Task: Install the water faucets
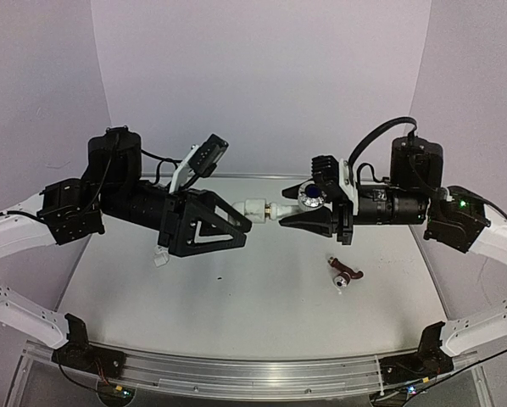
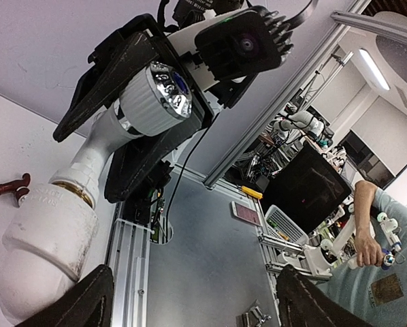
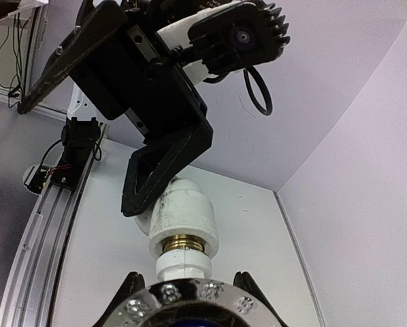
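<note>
The right gripper point(image 1: 283, 207) clamps the water faucet point(image 1: 310, 197), whose brass end sits inside the white elbow fitting point(image 1: 255, 206). The left gripper point(image 1: 241, 214) gapes wide and empty, with that fitting outside its jaws, beside one finger.

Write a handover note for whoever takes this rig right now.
Left gripper: open, jaws wide and empty beside the white elbow fitting, mid-air.
Right gripper: shut on the water faucet.
Done: the faucet's brass thread is in the elbow's mouth, with a brass band showing.
To do: probably regrip the elbow and screw further; seating can't be judged.
A small dark red part lies on the table, untouched.
</note>
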`<state>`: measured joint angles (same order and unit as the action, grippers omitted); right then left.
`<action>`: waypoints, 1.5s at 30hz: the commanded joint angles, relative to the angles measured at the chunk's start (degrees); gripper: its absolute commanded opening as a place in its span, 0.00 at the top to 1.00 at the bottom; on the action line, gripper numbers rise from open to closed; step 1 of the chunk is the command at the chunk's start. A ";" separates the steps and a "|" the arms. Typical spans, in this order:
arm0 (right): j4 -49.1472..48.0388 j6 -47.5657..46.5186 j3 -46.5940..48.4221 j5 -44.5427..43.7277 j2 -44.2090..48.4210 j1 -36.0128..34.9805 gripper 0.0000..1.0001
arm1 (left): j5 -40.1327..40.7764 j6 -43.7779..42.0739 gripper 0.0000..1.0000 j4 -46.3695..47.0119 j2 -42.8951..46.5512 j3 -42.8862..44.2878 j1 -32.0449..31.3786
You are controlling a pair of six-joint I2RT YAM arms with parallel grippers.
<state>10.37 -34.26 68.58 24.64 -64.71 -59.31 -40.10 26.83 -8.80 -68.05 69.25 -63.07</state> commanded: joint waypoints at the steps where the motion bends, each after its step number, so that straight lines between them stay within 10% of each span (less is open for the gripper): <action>1: -6.59 3.32 3.55 1.94 0.72 -0.18 1.00 | 2.89 -0.55 0.13 -0.21 1.86 -1.01 0.01; 6: -6.81 4.50 3.91 3.27 0.90 -0.13 1.00 | 4.53 -0.81 0.00 -1.07 1.79 -0.95 0.06; 45: -4.36 6.28 0.50 11.79 2.04 -0.13 1.00 | 2.41 0.39 0.00 3.92 3.62 -0.11 0.05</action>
<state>7.68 -26.74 69.80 35.70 -64.31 -59.18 -35.88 27.00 -8.32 -65.47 68.49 -63.18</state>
